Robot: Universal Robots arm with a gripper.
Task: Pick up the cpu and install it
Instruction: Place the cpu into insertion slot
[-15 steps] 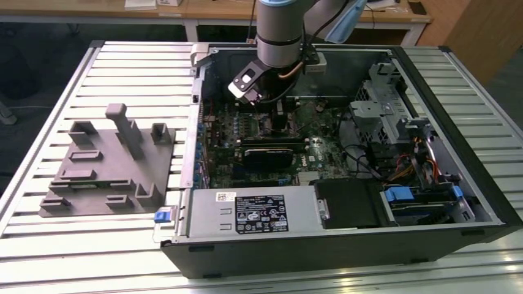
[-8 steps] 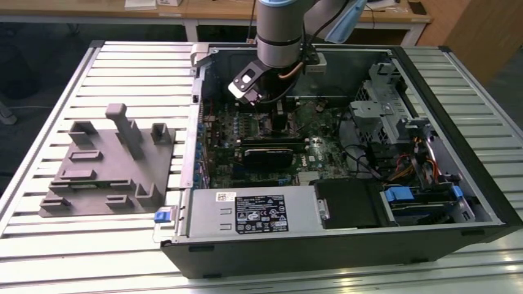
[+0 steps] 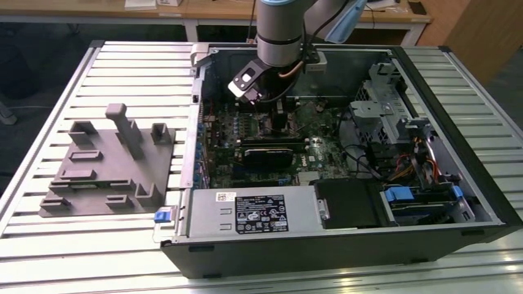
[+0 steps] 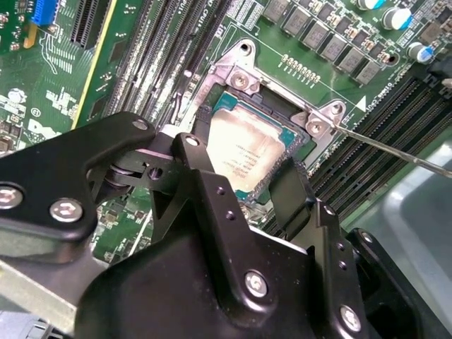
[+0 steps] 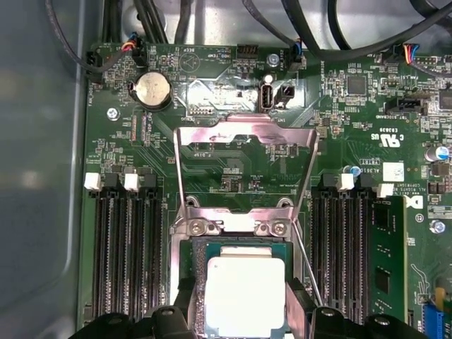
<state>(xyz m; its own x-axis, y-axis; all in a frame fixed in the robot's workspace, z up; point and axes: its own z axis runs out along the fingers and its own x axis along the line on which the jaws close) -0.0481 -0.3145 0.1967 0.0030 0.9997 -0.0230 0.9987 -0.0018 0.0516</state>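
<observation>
Silvery-grey lid of the cpu (image 4: 244,152) sits square inside the socket (image 4: 240,78) on the motherboard (image 5: 353,141), load plate (image 5: 244,134) flipped up and open behind it. In the exterior view the gripper (image 3: 263,104) is down inside the computer case (image 3: 327,245), over the board's upper middle, well apart from the grey fixture (image 3: 106,165) on the desk (image 3: 65,245).

Key relation: the chip is directly between the fingers (image 4: 286,194), not off to either side. They bracket two opposite edges, fully open. I read that as straddling the cpu, not gripping it. The chip is near enough square, so there's no long axis to speak of. The grip line runs across the socket, parallel to the plate's hinge edge. Chip edges look parallel to the socket frame in both wrist views.

The retention lever (image 4: 395,152) is a thin wire angling off one socket corner, clear of the chip.

What I can't get:
- The cpu edge nearest the wrist is cut off by the gripper body in both wrist views.
- I can't tell whether it's fully seated or sitting just above the contacts.
- Notches and the corner mark are not legible to me.
- In the exterior view, the arm blocks the socket.
</observation>
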